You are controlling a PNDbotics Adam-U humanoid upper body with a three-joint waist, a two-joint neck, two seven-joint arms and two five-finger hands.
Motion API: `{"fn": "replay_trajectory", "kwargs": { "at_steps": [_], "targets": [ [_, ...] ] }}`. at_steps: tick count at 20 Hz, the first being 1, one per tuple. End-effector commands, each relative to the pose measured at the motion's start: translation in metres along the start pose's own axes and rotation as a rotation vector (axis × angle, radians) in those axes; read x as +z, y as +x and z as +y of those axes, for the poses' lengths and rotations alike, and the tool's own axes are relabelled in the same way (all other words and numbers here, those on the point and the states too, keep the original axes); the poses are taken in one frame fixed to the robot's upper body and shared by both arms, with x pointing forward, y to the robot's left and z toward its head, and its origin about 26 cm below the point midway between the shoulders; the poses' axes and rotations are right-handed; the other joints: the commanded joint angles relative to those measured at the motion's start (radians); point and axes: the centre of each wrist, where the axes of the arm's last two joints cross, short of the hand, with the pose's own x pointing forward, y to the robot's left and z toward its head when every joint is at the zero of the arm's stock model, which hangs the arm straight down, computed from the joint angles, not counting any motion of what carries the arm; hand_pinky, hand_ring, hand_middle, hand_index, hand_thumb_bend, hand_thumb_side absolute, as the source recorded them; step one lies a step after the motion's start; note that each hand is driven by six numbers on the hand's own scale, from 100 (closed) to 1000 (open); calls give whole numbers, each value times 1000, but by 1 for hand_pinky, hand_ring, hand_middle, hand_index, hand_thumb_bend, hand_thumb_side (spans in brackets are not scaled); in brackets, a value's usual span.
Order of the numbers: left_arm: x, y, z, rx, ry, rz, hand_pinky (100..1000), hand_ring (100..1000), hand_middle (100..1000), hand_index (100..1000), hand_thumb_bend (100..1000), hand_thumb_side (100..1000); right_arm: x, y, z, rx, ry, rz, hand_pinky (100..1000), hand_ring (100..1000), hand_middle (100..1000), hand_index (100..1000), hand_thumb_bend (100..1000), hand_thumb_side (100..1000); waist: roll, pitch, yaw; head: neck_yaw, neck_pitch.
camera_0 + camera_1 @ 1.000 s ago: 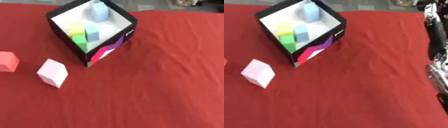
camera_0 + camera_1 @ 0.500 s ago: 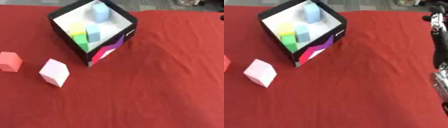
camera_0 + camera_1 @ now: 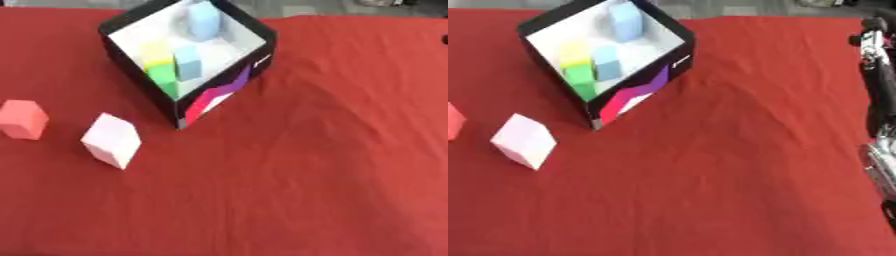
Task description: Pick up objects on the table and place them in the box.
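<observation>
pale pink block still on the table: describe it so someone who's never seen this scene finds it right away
Start at the black box with the white inside, at the top of the red cloth. Just off its nearest corner, lower left, two blocks lie on the cloth. The pale pink block is the one nearer the box, lighter than the red block farther left.

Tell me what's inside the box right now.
The box holds a yellow block, a green block and two light blue blocks. Its near wall hides part of the floor.

No readable text; small white mark on box side, illegible.
</observation>
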Motion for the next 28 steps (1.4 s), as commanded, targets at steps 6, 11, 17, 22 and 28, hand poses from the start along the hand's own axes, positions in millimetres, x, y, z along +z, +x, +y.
{"fn": "replay_trajectory", "kwargs": {
  "at_steps": [6,11,17,22,28],
  "targets": [
    [-5,21,7,-196,-281,-115,889,856,794,857,462,639,-5,-2,-1,19,6,14,986,747,775,831,100,579,11,-24,-3,18,10],
    [-4,29,0,-287,-342,-90,888,867,793,858,606,383,-3,-4,-1,21,10,24,985,744,771,829,100,579,13,-27,-3,30,11],
    [3,17,-15,-297,-325,-34,881,866,787,852,676,172,-1,-7,-2,23,6,38,984,740,768,817,100,578,12,-27,0,45,15],
    [5,2,-27,-274,-312,2,882,866,789,855,660,183,0,-8,-1,21,6,45,984,738,766,814,100,579,10,-27,-2,65,15],
    [0,-5,-35,-255,-338,-19,885,867,789,851,638,188,1,-10,1,17,10,55,984,737,765,813,100,581,10,-26,-2,78,16]
  ]
}}
